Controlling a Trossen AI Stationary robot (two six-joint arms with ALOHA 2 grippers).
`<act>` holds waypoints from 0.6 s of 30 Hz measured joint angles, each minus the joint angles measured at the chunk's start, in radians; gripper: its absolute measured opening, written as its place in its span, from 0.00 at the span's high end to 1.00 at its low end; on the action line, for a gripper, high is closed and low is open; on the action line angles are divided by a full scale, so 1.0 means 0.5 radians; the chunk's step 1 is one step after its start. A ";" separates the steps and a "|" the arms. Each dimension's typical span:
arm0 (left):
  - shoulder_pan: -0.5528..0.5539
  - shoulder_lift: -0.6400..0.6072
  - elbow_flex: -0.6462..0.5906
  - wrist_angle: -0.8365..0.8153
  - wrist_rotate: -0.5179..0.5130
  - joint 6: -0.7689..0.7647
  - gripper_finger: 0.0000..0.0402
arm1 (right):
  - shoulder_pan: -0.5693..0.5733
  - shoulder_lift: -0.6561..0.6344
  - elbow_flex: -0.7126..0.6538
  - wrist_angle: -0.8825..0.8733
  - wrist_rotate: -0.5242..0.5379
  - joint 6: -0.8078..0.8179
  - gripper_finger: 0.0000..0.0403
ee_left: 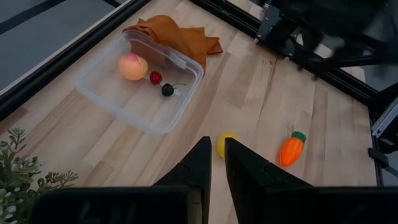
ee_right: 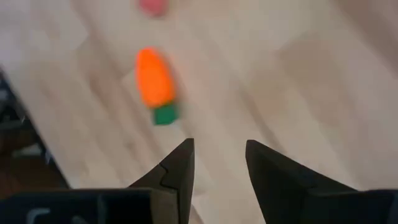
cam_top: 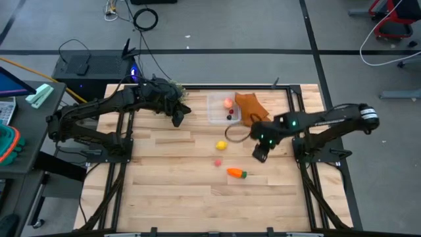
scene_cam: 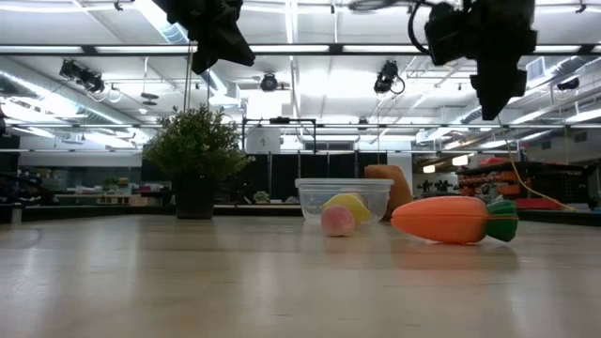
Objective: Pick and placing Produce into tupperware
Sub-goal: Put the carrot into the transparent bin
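The clear rectangular plastic tupperware box [cam_top: 222, 109] sits near the far edge of the pale wooden slatted table [cam_top: 171, 184], and everything else can be placed from it. Inside the box lie a peach-pink round fruit [ee_left: 133, 66], a small red berry [ee_left: 155, 77] and a tiny dark berry [ee_left: 167, 89]. A crumpled orange cloth [cam_top: 250, 105] touches the box's right side. Left of the box, at the table's far edge, stands a bushy green plant [scene_cam: 194, 143]. On the near side of the box a yellow lemon [cam_top: 222, 145] lies on the bare wood, a small pink-red fruit [cam_top: 218, 162] lies a little nearer still, and the orange carrot with its green top [cam_top: 237, 173] lies on its side beyond that, farthest from the box. The left gripper [cam_top: 177, 118] hangs above the table just left of the box, its fingers [ee_left: 200, 163] drawn close with only a narrow slit between them, gripping nothing. The right gripper [cam_top: 260, 155] hovers above the wood between the cloth and the carrot, its fingers [ee_right: 180, 163] spread apart and empty.
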 joint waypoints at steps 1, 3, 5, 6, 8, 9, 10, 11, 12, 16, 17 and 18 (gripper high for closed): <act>0.000 0.000 0.000 0.000 0.000 0.000 0.87 | 0.056 0.019 -0.007 0.055 -0.001 -0.010 0.71; 0.000 0.000 0.001 0.000 0.000 0.000 0.87 | 0.152 0.086 -0.009 0.139 -0.002 -0.087 0.71; 0.000 0.000 0.000 0.000 0.000 0.000 0.87 | 0.225 0.165 -0.009 0.228 -0.011 -0.184 0.70; 0.000 0.000 0.000 0.000 0.000 0.000 0.87 | 0.248 0.204 -0.009 0.260 -0.025 -0.228 0.68; 0.000 0.000 0.000 -0.001 0.000 -0.001 0.87 | 0.281 0.291 -0.009 0.290 -0.050 -0.285 0.64; 0.000 0.000 0.000 0.000 0.000 0.000 0.87 | 0.287 0.331 -0.009 0.290 -0.053 -0.305 0.62; 0.000 0.000 0.000 0.000 0.000 0.000 0.87 | 0.290 0.368 -0.009 0.289 -0.053 -0.321 0.59; 0.000 0.000 0.000 -0.001 0.000 0.000 0.87 | 0.292 0.404 -0.009 0.296 -0.053 -0.334 0.56; 0.000 0.000 0.000 0.000 0.000 0.000 0.87 | 0.292 0.433 -0.009 0.308 -0.053 -0.339 0.53; 0.000 0.000 0.000 -0.009 0.001 0.001 0.87 | 0.307 0.533 -0.009 0.456 -0.062 -0.382 0.40; 0.000 0.000 0.000 -0.017 0.001 0.001 0.87 | 0.314 0.549 -0.009 0.502 -0.062 -0.400 0.38; 0.000 0.000 0.000 -0.024 0.000 0.002 0.87 | 0.325 0.568 -0.009 0.533 -0.061 -0.421 0.36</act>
